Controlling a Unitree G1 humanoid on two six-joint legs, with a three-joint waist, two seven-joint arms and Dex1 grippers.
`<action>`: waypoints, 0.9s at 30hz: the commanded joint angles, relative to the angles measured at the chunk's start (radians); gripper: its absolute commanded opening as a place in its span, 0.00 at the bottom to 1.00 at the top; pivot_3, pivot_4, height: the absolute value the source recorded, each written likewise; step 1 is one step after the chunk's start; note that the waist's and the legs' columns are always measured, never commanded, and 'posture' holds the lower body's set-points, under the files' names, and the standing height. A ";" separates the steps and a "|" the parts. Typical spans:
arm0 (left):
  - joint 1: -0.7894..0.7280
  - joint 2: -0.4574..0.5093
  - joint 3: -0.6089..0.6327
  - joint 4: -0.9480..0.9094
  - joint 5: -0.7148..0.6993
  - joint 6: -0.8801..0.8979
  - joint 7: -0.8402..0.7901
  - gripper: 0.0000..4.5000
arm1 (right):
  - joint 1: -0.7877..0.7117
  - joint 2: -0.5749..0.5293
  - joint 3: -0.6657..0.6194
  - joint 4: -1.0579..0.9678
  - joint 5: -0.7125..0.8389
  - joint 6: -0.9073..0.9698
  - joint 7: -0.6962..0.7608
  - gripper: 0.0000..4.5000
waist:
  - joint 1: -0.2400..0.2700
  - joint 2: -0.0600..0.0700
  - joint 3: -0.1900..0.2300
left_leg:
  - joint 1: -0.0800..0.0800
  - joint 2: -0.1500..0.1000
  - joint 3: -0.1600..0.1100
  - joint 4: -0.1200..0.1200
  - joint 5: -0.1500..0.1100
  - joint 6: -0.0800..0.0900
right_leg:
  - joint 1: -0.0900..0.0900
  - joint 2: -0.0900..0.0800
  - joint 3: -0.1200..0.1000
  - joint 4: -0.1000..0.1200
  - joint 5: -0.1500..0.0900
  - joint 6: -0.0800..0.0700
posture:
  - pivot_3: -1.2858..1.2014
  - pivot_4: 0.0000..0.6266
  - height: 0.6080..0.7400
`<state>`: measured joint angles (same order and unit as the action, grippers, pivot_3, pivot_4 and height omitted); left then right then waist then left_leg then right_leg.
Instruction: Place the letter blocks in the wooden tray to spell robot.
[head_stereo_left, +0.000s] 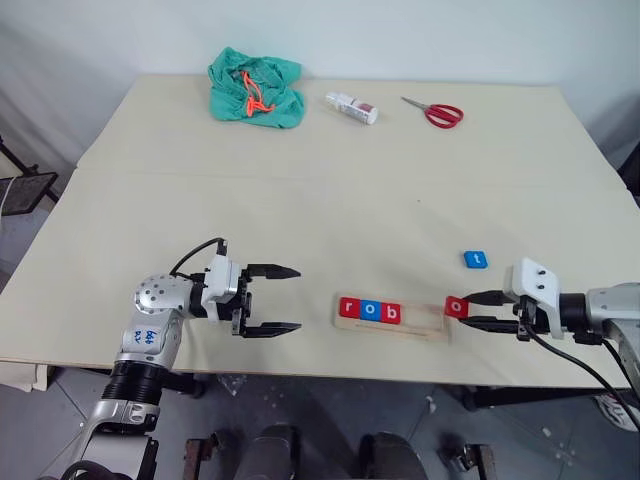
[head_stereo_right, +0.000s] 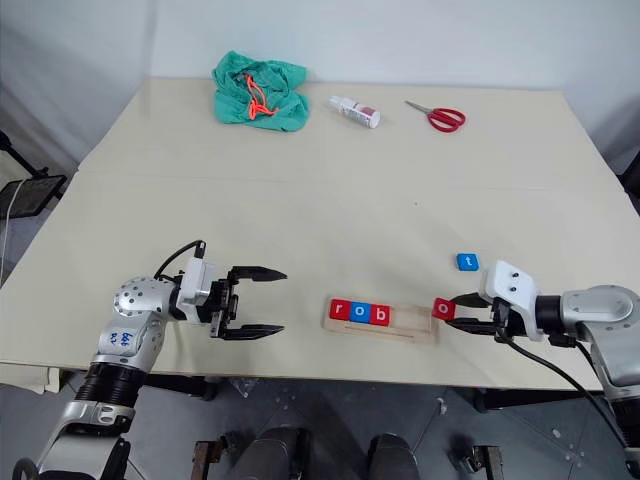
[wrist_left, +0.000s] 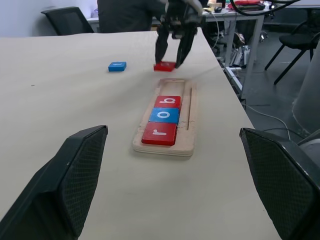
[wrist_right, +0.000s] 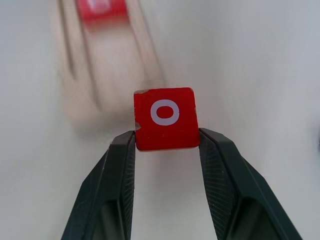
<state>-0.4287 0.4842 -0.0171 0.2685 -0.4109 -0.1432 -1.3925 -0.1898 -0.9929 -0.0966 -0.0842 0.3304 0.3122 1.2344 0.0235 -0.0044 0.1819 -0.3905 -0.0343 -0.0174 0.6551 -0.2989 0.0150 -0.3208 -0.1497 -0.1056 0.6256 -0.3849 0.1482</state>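
Holding red "o" tile (wrist_right: 165, 119) clamped in right gripper (head_stereo_left: 476, 310) | wooden tray (head_stereo_left: 425, 326) long axis left-right, "r o b" seated, free slots at its right end, just beside the tile | blue "t" tile (head_stereo_left: 475, 259) on table beyond | left gripper (head_stereo_left: 272, 299) apart, empty, left of tray.

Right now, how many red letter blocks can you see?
3. The red r and red b lie in the wooden tray; the red o is held in the right tool.

Bright even light; blurred right-wrist background.
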 joint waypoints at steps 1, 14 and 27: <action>-0.017 0.004 0.004 0.018 -0.013 -0.014 -0.029 1.00 | -0.016 -0.026 -0.012 -0.142 0.046 0.123 -0.031 0.32 | 0.001 0.000 0.000 | 0.000 0.000 0.000 0.000 0.000 0.000 | 0.000 0.000 0.000 0.000 0.000 0.000 | 0.52 0.24 1.00; -0.028 0.013 0.012 0.048 -0.021 -0.025 -0.102 1.00 | -0.078 -0.004 0.152 -0.221 -0.018 0.209 -0.089 0.32 | 0.000 0.000 0.000 | -0.001 -0.001 -0.001 0.000 0.000 0.000 | 0.000 0.000 0.000 0.000 0.000 0.000 | 0.52 0.24 1.00; -0.003 0.037 0.029 0.014 -0.025 -0.020 -0.101 1.00 | -0.112 0.019 0.212 -0.158 -0.069 0.166 -0.086 0.32 | 0.000 0.000 0.000 | -0.001 -0.001 -0.001 0.000 0.000 0.000 | 0.000 0.000 0.000 0.000 0.000 0.000 | 0.52 0.24 1.00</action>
<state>-0.4414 0.5125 -0.0049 0.3194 -0.4144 -0.1553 -1.4966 -0.2844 -0.9726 0.1194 -0.2335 0.2690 0.4963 1.1458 0.0232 -0.0046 0.1820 -0.3912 -0.0352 -0.0182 0.6554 -0.2989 0.0150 -0.3212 -0.1501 -0.1057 0.6256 -0.3849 0.1482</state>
